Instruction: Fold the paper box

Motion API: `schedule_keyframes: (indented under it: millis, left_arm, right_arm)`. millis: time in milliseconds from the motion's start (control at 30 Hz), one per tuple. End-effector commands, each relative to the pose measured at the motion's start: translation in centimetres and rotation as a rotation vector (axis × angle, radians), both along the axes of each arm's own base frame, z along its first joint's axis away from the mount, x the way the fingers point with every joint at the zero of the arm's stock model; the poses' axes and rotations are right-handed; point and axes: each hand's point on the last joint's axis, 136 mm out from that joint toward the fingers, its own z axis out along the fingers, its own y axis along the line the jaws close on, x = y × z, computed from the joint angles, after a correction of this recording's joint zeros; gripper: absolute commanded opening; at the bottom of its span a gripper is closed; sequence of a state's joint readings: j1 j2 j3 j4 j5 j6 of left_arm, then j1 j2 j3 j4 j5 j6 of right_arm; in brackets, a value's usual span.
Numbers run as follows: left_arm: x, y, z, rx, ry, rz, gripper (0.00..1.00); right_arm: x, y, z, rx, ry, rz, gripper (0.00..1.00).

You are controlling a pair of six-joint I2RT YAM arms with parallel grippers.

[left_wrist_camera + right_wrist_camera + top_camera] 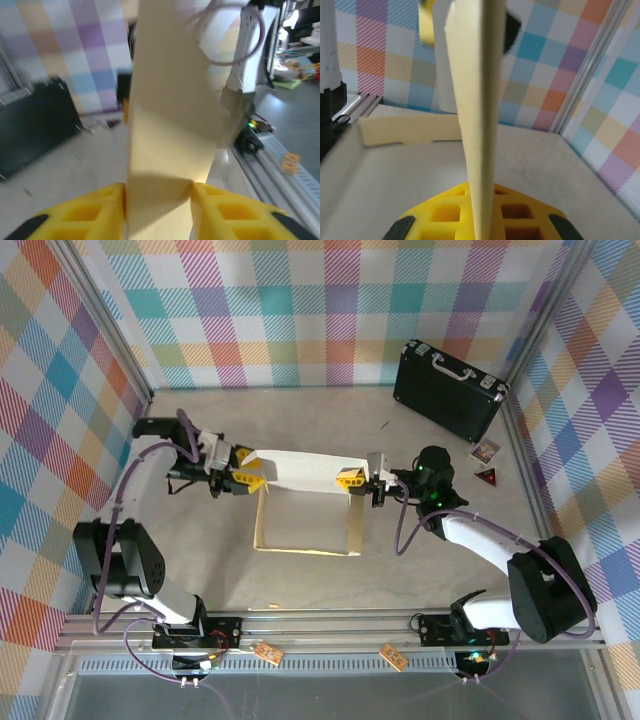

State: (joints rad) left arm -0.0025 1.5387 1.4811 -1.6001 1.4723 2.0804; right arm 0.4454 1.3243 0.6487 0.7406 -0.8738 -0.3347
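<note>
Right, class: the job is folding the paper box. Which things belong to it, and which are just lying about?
Job: box, left gripper, right gripper.
Lying about: briefcase, small cards, orange tags.

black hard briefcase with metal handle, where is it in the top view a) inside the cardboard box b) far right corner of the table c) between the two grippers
B: the black hard briefcase sits at the far right corner of the table, well apart from the thin tan and white cardboard box.
</note>
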Motion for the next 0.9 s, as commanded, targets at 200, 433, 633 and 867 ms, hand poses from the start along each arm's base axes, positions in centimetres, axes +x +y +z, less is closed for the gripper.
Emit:
schedule_keyframes:
  millis: [200, 433, 633, 867]
  left_arm:
    - [1.6, 1.6, 3.2, -0.069, 0.008, 0.074, 1.00]
    - [7.9, 9.4, 2.1, -0.204, 0.257, 0.353, 0.99]
    - [10.5, 10.0, 3.6, -0.210, 0.298, 0.340, 1.00]
    - [2.2, 0.4, 12.0, -0.168, 0.152, 0.031, 1.00]
  right_arm:
    - [1.4, -0.7, -2.4, -0.050, 0.051, -0.093, 0.00]
    - [1.6, -0.8, -2.6, -0.061, 0.065, -0.102, 0.00]
    - [1.7, -0.8, -2.5, -0.062, 0.065, -0.107, 0.00]
    - [1.6, -0.6, -2.7, -0.066, 0.074, -0.089, 0.00]
